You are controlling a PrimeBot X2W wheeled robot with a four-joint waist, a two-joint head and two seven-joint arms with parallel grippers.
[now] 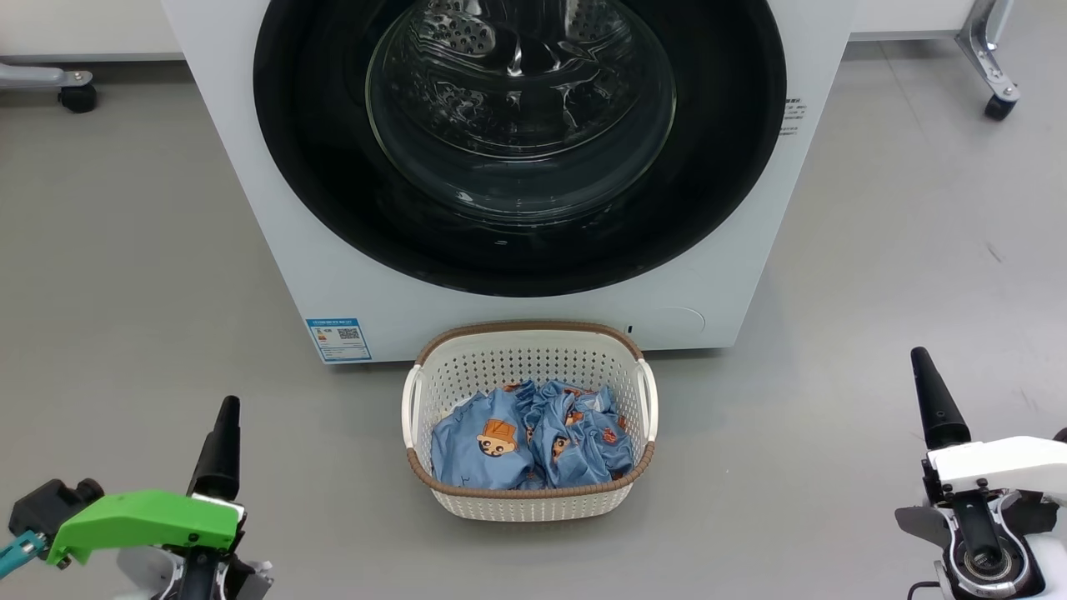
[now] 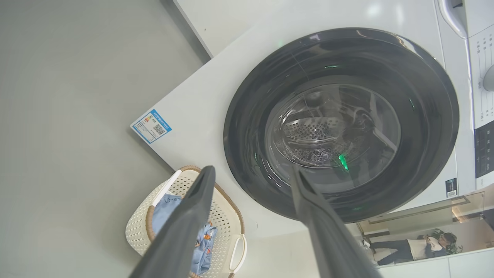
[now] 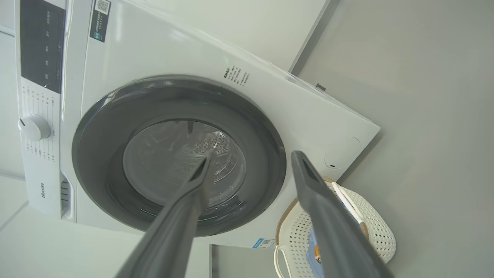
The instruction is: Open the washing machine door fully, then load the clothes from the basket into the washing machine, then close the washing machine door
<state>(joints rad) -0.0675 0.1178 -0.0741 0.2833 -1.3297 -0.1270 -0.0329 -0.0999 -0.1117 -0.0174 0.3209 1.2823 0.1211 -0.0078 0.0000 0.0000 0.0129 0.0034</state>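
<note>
The white washing machine (image 1: pixel 733 275) stands straight ahead. Its round black washing machine door (image 1: pixel 333 167) lies flat against the front, and the steel drum shows through the glass. On the floor in front sits the cream basket (image 1: pixel 525 327), holding crumpled light blue clothes (image 1: pixel 533 437) with orange cartoon faces. My left gripper (image 2: pixel 252 170) is open and empty, low to the basket's left, with one dark finger (image 1: pixel 218 450) showing in the head view. At the basket's right my right gripper (image 3: pixel 253 154) is open and empty, well apart from it, its finger (image 1: pixel 938 400) pointing up.
Grey floor lies on both sides of the basket. A castor (image 1: pixel 77 96) sits at the far left and a metal frame leg on a wheel (image 1: pixel 996 104) at the far right. The machine's dial (image 3: pixel 34 127) is on its panel. A person (image 2: pixel 409 247) is far behind.
</note>
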